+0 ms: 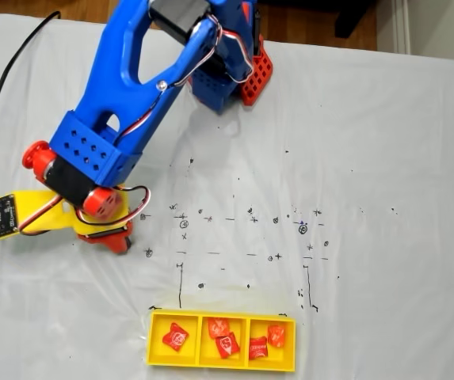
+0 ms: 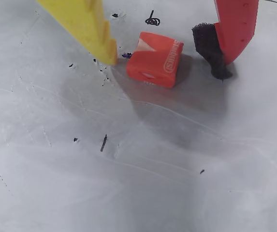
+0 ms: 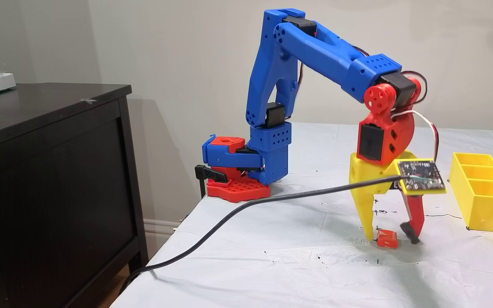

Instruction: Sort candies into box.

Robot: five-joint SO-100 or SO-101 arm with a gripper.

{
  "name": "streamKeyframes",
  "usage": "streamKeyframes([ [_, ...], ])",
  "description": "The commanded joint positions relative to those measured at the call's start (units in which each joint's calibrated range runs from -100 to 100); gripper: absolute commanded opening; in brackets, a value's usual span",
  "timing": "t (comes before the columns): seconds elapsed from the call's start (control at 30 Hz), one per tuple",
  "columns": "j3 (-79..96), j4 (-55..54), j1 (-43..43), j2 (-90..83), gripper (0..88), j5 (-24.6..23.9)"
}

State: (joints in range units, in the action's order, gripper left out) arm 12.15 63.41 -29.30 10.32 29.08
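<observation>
- Candy (image 2: 153, 59): small, square, orange-red wrapped sweet lying flat on the white sheet (image 2: 128, 169), between my fingers. I judge it light, slightly soft and slick in its wrapper.
- My pincer (image 2: 169, 60) stands wide, straddling the candy. The yellow finger (image 2: 92, 29) is just beside one edge; the red finger (image 2: 232, 29), with its dark pad, is near the opposite edge.
- Grip point, by my estimate: two opposite flat sides, low and centred, with light pressure so it cannot squirt out.
- Box (image 1: 221, 340): yellow, three compartments, well apart from the candy. It holds five candies: one, two, two.
</observation>
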Motion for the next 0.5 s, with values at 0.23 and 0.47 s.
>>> streamKeyframes([
  [0.23,2.01,-3.36,1.04,-0.06,11.9,-0.78],
  [0.47,2.1,-4.35,1.04,-1.84,4.1,-0.93],
])
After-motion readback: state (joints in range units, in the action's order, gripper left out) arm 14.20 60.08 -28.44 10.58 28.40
